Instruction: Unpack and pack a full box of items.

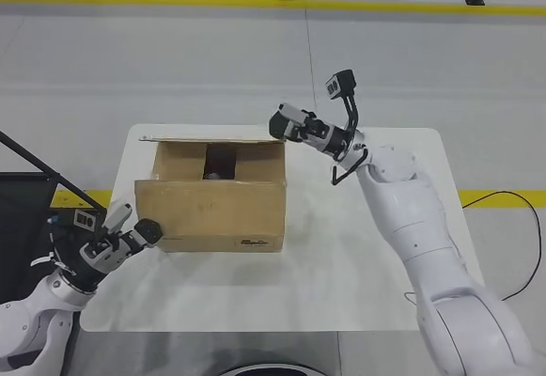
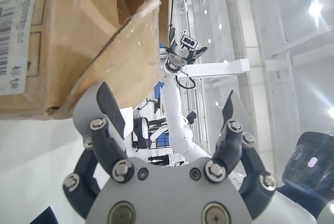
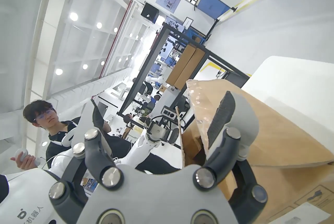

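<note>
A white table (image 1: 366, 273) stands on a grey floor crossed by yellow lines. The cardboard box (image 1: 211, 202) sits on the table's left half, open at the top. The left gripper (image 1: 148, 231) hovers at the box's near left corner beside a taped flap (image 2: 130, 53), fingers spread and holding nothing. The right gripper (image 1: 278, 123) is at the far right corner, also spread and empty. A white barcode label (image 2: 13, 34) with handwritten marks is on the box's side. Bare tabletop lies to the right of the box.
</note>
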Robot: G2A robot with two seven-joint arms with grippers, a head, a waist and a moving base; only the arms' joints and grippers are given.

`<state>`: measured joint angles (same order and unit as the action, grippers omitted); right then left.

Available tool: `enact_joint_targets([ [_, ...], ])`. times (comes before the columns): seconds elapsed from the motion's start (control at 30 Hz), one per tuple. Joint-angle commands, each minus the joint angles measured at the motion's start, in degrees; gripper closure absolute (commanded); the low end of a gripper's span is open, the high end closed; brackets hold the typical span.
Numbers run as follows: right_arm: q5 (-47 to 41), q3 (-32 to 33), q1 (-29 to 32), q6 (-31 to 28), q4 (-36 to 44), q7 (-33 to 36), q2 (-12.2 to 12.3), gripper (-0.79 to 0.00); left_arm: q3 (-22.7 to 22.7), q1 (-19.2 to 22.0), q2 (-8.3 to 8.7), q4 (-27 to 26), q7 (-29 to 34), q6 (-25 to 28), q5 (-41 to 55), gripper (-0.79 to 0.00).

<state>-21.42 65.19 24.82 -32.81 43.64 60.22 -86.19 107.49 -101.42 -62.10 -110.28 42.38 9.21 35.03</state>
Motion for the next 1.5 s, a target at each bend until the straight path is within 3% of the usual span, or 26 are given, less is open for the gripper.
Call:
enact_joint_targets([
  [0.0, -0.07, 0.16, 0.59, 3.48, 1.76, 1.62, 0.34, -0.785, -0.22, 0.07, -0.04, -0.05, -0.7, -0.01, -0.81, -0.785],
  [0.13, 0.17, 0.14, 1.85, 9.58, 5.23, 3.15, 0.85, -0.785, -0.99, 0.33, -0.09, -0.54, -2.43, 0.17, -3.81, -0.785],
  [0.37, 1.49, -0.58, 3.92, 16.29, 9.91, -0.7, 1.08, -0.785, -2.62, 1.01, -0.2, -1.21, -3.98, -0.43, -6.2, -0.785],
  [0.73, 0.91, -1.33, 6.5, 23.43, 15.4, -0.45, 1.52, -0.785, -4.59, 2.18, -0.33, -1.67, -6.22, -0.72, -10.1, -0.785],
  [1.17, -0.67, -2.39, 11.31, 26.38, 17.87, 0.1, 1.99, -0.785, -6.08, 3.36, -0.49, -1.28, -7.43, -0.56, -11.33, -0.785],
  [1.47, 0.2, -3.4, 11.73, 26.23, 16.26, -1.58, 2.03, -0.785, -3.87, 2.83, -0.65, -0.95, -9.57, 0.47, -9.22, -0.785],
])
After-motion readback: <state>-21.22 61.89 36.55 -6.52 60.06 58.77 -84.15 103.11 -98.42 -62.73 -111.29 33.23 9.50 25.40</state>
